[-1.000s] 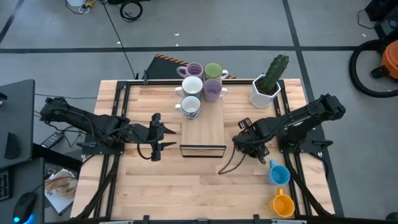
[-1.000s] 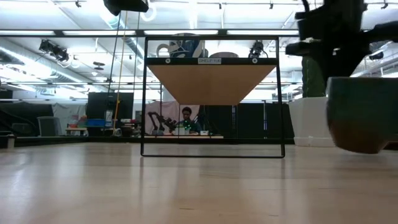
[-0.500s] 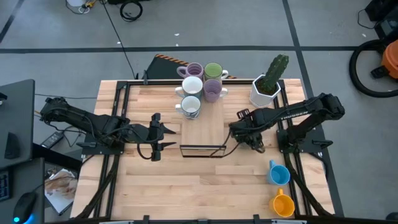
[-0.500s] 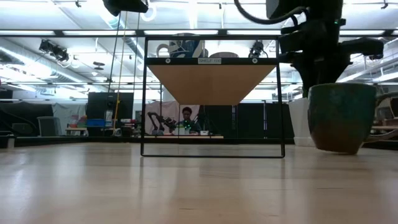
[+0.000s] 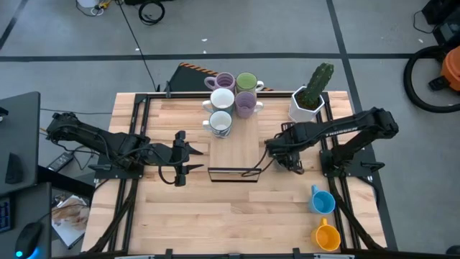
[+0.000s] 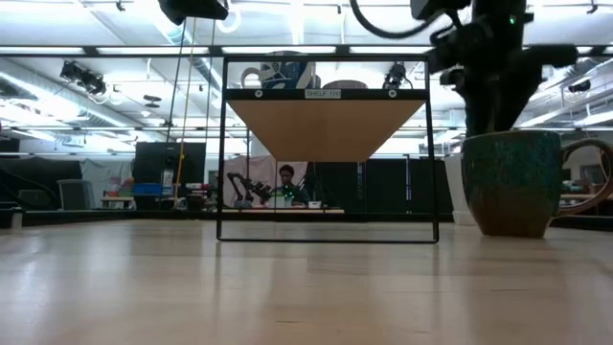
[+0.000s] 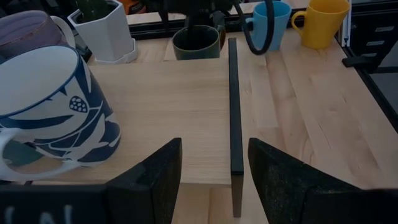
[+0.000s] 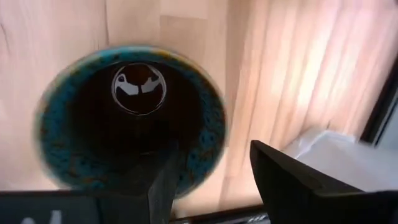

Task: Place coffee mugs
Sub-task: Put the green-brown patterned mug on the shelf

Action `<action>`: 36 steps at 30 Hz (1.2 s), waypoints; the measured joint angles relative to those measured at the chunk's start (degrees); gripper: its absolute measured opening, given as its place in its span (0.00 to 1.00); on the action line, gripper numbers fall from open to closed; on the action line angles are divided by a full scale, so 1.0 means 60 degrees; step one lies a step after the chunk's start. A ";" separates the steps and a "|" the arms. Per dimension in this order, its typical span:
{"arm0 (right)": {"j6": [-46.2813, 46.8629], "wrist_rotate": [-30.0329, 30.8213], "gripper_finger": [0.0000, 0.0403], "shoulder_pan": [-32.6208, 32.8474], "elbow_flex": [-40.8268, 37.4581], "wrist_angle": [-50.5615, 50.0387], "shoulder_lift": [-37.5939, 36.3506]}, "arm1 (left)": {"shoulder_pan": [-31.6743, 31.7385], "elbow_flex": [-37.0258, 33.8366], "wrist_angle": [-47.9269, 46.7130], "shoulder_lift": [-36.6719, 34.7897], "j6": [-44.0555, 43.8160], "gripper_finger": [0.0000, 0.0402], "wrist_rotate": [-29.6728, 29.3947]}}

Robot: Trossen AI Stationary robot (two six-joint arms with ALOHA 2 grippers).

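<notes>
A dark, teal-speckled coffee mug (image 6: 508, 182) stands upright on its base on the table, just right of the raised wooden shelf (image 5: 241, 147). My right gripper (image 8: 211, 180) is open straight above it, one finger over the mug's hollow (image 8: 130, 118) and one outside the rim. The gripper (image 5: 286, 150) hides the mug in the high view. Several mugs stand at the shelf's far end: a lilac one (image 5: 224, 80), a green one (image 5: 246, 82) and a blue-patterned white one (image 7: 50, 118). My left gripper (image 5: 180, 158) waits open to the left of the shelf. My right gripper straddles the dark mug's rim (image 8: 214, 134) from above, pointing down. I cannot tell whether either finger touches the wall. The mug stands on the table on its own base.
A blue mug (image 5: 323, 201) and an orange mug (image 5: 327, 236) stand on the table near its front right. A white pot with a cactus (image 5: 307, 101) stands at the far right, close behind my right arm. The shelf's black frame (image 6: 326, 235) stands mid-table. A person sits in the room beyond.
My right gripper has carried the dark mug toward the far edge and the shelf, and down. The mug, lifted clear a second ago, now stands on the table. It has turned a little, so its handle shows on its right in the low view.
</notes>
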 joint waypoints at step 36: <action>0.5244 -0.1399 0.36 0.1639 -0.1782 0.3187 0.0011 | -0.0011 0.0000 -0.0051 0.0000 -0.0233 0.48 0.0033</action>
